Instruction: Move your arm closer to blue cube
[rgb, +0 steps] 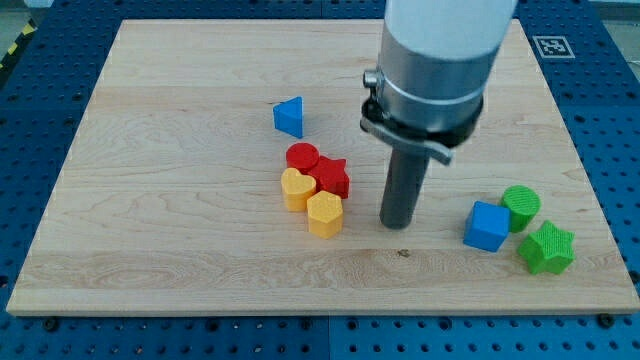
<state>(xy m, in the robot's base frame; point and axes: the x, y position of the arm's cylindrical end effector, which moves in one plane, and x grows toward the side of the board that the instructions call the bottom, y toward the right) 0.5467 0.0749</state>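
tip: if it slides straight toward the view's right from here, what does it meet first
Probably the blue cube. My tip sits at about the same height in the view, with bare board between them. The green cylinder and green star lie beyond the cube. Depth is only judged from one view.

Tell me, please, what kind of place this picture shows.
Probably a robotics lab bench. A wooden board lies on a blue perforated table, with a printed marker tag at its corner. My tip stands between small coloured blocks, left of the blue cube.
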